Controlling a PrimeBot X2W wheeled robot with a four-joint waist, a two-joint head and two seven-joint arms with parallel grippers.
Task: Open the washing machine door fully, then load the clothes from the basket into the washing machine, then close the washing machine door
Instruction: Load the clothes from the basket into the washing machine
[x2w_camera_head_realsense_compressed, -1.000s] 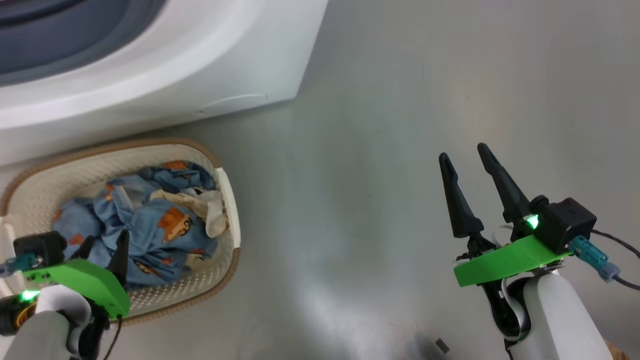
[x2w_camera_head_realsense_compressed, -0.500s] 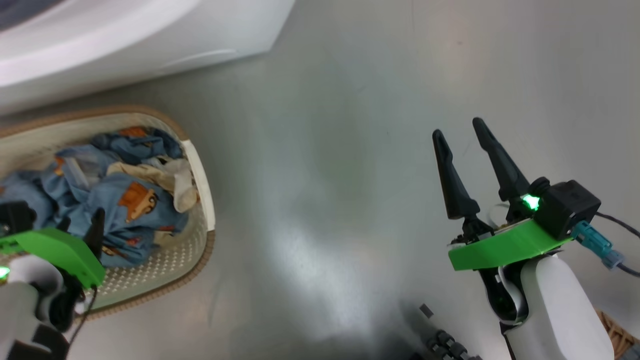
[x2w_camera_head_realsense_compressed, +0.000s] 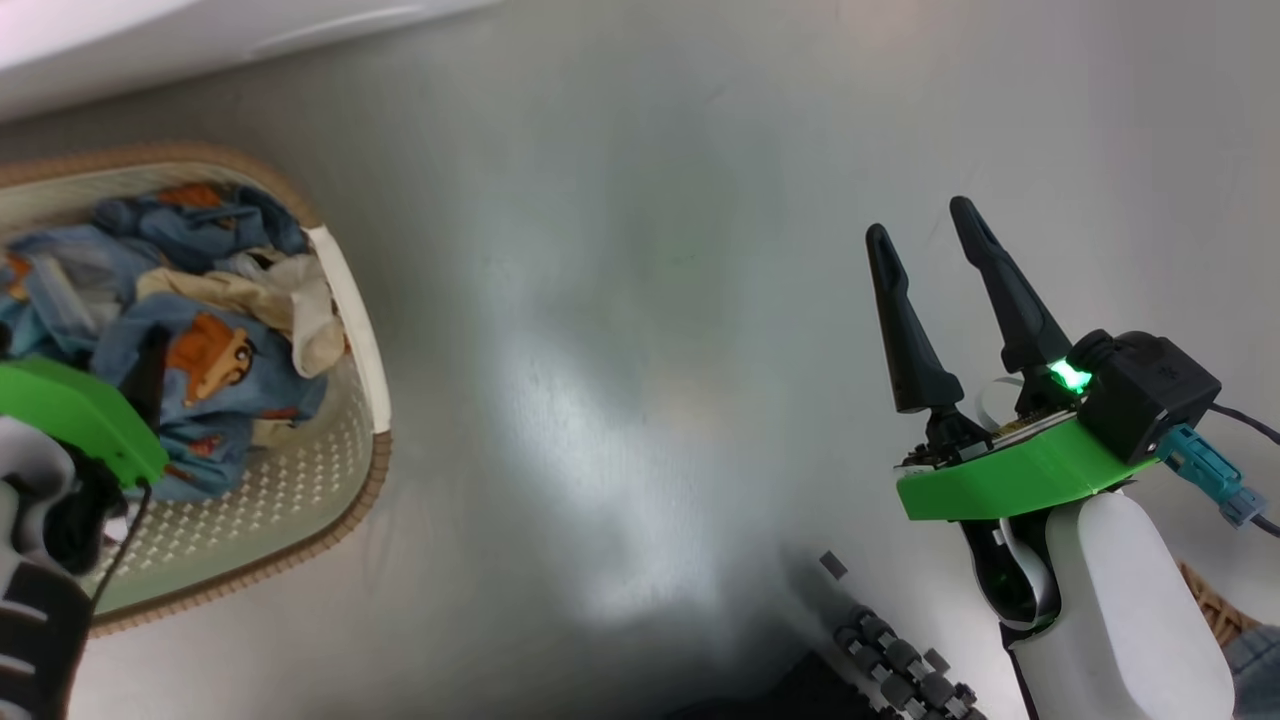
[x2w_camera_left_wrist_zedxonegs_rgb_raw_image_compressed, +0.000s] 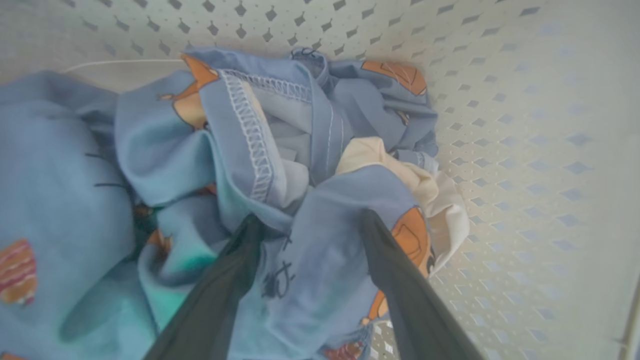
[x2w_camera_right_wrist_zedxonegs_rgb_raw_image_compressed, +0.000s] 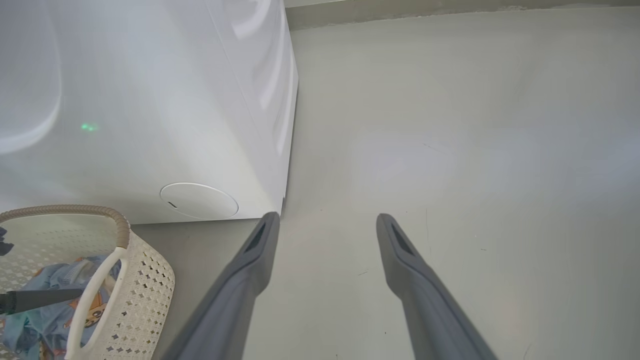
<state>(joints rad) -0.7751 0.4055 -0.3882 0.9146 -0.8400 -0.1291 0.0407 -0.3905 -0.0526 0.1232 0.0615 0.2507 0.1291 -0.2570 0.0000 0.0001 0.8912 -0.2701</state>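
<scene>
I judged myself on the loading step: my left gripper (x2w_camera_left_wrist_zedxonegs_rgb_raw_image_compressed: 310, 217) stood with fingers apart, astride a soft fold of the crumpled light blue clothes (x2w_camera_left_wrist_zedxonegs_rgb_raw_image_compressed: 165, 150) printed with orange figures (some cream cloth among them). They lay inside the cream perforated plastic basket (x2w_camera_head_realsense_compressed: 300, 490) with its brown woven rim, just beside the glossy white boxy washing machine (x2w_camera_right_wrist_zedxonegs_rgb_raw_image_compressed: 150, 100). The next move called for closing on that fold and lifting. My right gripper (x2w_camera_head_realsense_compressed: 920, 220) hung spread and empty over the smooth grey floor (x2w_camera_head_realsense_compressed: 620, 300).
</scene>
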